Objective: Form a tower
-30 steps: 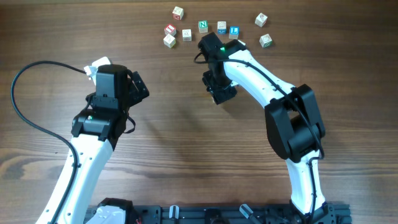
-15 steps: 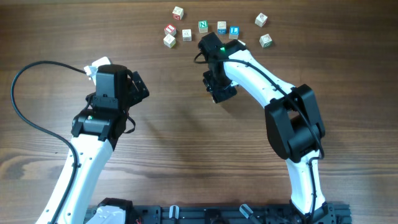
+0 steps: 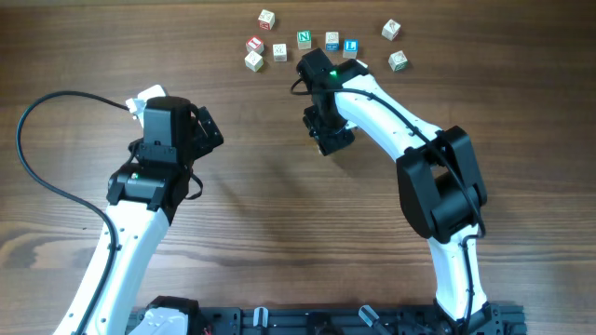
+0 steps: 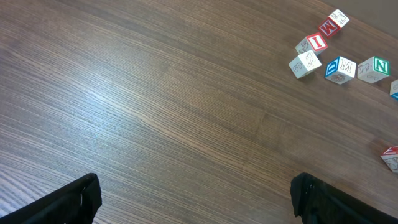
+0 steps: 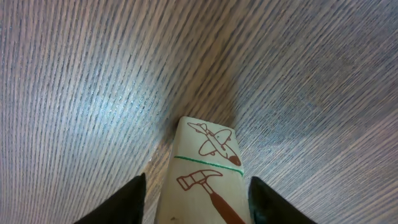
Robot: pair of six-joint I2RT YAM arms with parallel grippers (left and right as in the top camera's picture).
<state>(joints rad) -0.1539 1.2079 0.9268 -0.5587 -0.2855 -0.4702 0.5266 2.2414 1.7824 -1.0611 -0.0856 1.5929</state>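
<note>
Over on the left, the left end effector (image 4: 196, 186) hangs over bare tabletop (image 3: 279, 214), fingers spread wide with nothing between them.

Moving across to the middle, here's the tower (image 5: 208, 162). The right wrist view shows two pale cubes in single file: an aeroplane face low against the wood and a hammer face above it, with a thin green line at the joint. From overhead it's hidden under the right arm, near the scatter of loose letter cubes (image 3: 304, 38) along the far edge.

The right end effector (image 5: 198, 182) straddles the upper cube, one finger close on each side. Whether it's actually pinching or standing just off, I cannot tell.

On handling, these look like small wooden blocks: light, rigid and smooth-faced, nothing that would crush. The trouble is that the cubes only rest on each other, so any sideways nudge or twist could slide the top one off. The best hold looks square on two opposite flat faces, mid-height on one cube and never across the joint, with any lift or let-go kept straight up and down.
</note>
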